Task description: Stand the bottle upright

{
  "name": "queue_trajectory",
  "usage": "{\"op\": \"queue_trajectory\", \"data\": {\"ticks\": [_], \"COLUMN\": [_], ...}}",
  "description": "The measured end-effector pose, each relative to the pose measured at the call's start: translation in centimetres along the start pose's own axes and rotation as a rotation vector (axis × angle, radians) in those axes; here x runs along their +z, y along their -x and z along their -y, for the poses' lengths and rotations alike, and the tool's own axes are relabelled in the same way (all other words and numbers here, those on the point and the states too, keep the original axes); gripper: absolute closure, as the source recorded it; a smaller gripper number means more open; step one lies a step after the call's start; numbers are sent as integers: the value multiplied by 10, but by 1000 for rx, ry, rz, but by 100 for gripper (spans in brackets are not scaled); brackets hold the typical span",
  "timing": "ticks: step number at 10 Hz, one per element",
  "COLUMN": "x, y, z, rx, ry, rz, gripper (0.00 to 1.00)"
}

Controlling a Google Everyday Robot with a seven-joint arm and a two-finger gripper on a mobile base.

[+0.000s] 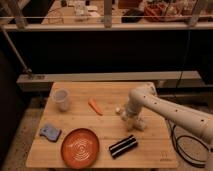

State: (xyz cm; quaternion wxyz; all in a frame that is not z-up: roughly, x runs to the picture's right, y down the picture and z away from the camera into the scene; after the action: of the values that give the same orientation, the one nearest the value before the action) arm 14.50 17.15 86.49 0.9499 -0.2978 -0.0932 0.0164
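The whitish bottle (121, 110) lies on the wooden table (105, 90), right of centre. Only its left end with the white cap shows clearly; the rest is hidden under the gripper. My gripper (131, 118) is down at the table surface directly over the bottle, at the end of the white arm (170, 111), which reaches in from the right. I cannot tell whether the gripper touches the bottle, but it is open and does not hold it.
An orange carrot (95, 106) lies left of the bottle. A translucent cup (61, 99) stands at the far left. A blue object (50, 132), an orange plate (80, 146) and a black-and-white striped block (123, 146) sit along the front. A black cable (187, 150) hangs off the table's right.
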Motion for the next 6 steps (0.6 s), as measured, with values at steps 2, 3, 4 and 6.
{"op": "queue_trajectory", "data": {"ticks": [2, 3, 4, 6], "x": [1, 2, 3, 4], "y": [1, 2, 2, 2], "z": [2, 2, 2, 3], "rx": [-1, -2, -3, -3], "ry": [1, 3, 3, 3], "rz": [3, 3, 4, 5], "gripper": [21, 21, 21, 21]}}
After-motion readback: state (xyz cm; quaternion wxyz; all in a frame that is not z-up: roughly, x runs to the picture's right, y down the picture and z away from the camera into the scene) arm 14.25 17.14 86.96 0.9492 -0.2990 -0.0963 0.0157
